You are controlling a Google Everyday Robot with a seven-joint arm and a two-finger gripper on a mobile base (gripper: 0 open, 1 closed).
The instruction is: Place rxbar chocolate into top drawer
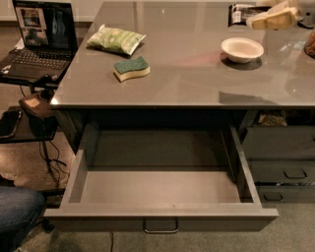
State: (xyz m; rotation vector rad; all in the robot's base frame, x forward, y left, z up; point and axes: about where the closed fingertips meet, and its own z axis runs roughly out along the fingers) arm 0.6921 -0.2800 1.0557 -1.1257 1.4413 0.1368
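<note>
The rxbar chocolate [239, 13], a flat black wrapper with white print, hangs above the far right of the grey table [197, 83]. My gripper [254, 19] reaches in from the top right and is shut on the bar's right end. The top drawer [162, 212] stands pulled wide open below the table's front edge. It has nothing in it, and its loop handle [160, 227] is centred on the front. The gripper and bar are far behind and to the right of the drawer opening.
A white bowl [242, 49] sits on the table in front of and to the left of the gripper. A green chip bag [116, 39] and a green-and-yellow sponge [131, 68] lie at the left. A laptop [42, 42] stands on a side stand. Dark stacked drawers [280, 162] are at the right, and a person's knee [17, 214] is at the lower left.
</note>
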